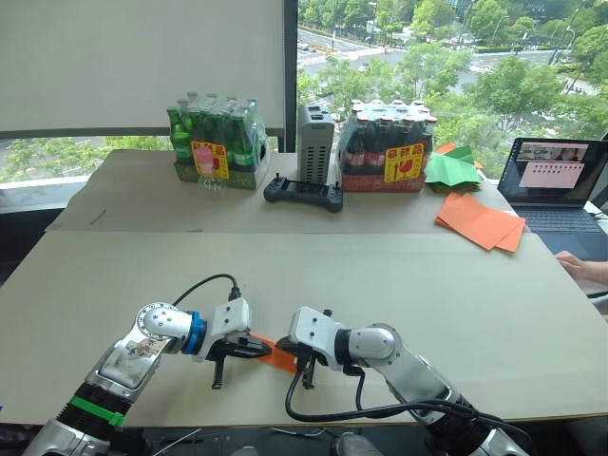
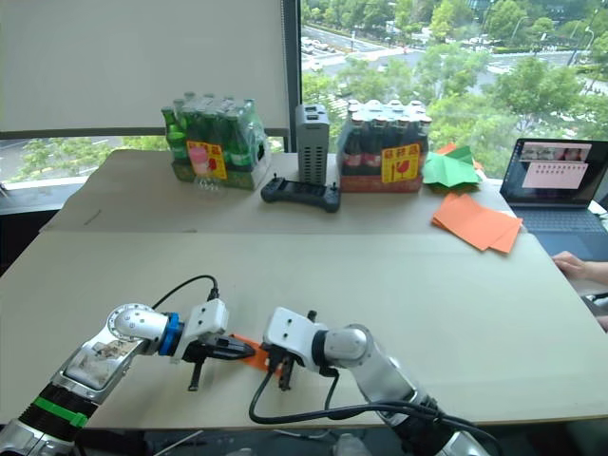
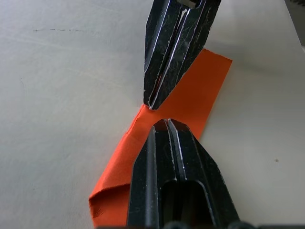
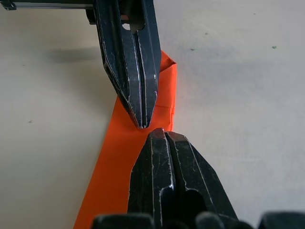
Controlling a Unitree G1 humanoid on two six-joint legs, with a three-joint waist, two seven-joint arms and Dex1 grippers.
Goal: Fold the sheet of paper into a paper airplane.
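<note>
Sheets: one sheet of paper (image 1: 277, 355) | left end effector (image 1: 267, 351) closed | right end effector (image 1: 288, 356) closed

Head stereo above; wrist cameras close.

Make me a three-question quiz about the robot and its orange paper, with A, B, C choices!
1. Where is the folded orange paper?
A. On the laptop
B. On the near table between the two grippers
C. On top of the bottles

2. What colour are the paper shapes beside the right-hand bottle pack?
A. Green
B. Blue
C. White

3. How are the left gripper and right gripper fingers?
A. Wide open
B. Shut, tips meeting over the paper
C. Holding a bottle

Answers: 1 B, the paper lies between the tips. 2 A, green folds sit there. 3 B, both wrist views show closed fingers.
</note>
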